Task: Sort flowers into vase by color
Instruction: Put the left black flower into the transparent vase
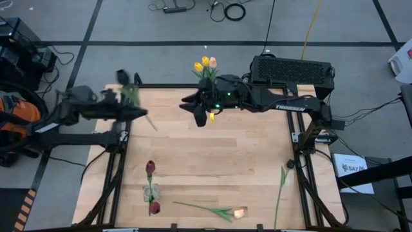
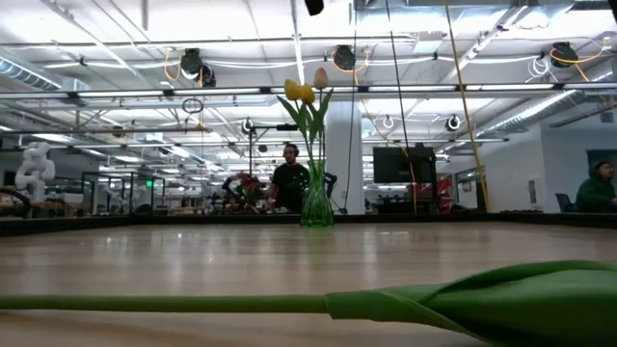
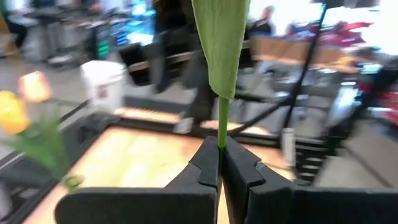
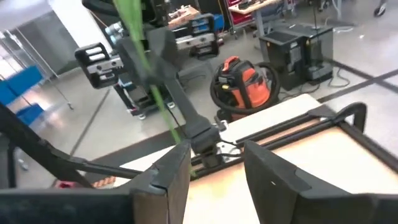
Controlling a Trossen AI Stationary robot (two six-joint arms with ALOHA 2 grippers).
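My left gripper (image 1: 138,111) (image 3: 221,163) hovers over the table's far left corner, shut on a tulip with a near-black head (image 1: 122,76) and a green leaf (image 3: 221,43). My right gripper (image 1: 189,107) (image 4: 214,168) is open and holds nothing; it hangs above the far middle of the table, pointing left toward the left arm. A glass vase (image 2: 316,204) at the far edge holds yellow and peach tulips (image 1: 205,64). Near the front left, a second vase (image 1: 150,192) holds dark red tulips (image 1: 150,167). A peach-headed tulip (image 1: 207,209) lies flat along the near edge. My left gripper pinches the dark tulip's thin green stem (image 3: 221,134) between its two fingers, just below the leaf. The fingers come level from the table's left and lie across the stem. The flower is lifted clear of the table, tilted, head toward the far edge and stem end (image 1: 153,127) toward the middle.
A loose green stem (image 1: 281,185) lies at the table's right edge. The lying tulip's stem and leaf (image 2: 463,301) fill the low view's foreground. Bare wood (image 1: 225,158) spans the table's middle. An orange vacuum (image 4: 242,84) and people stand beyond the table.
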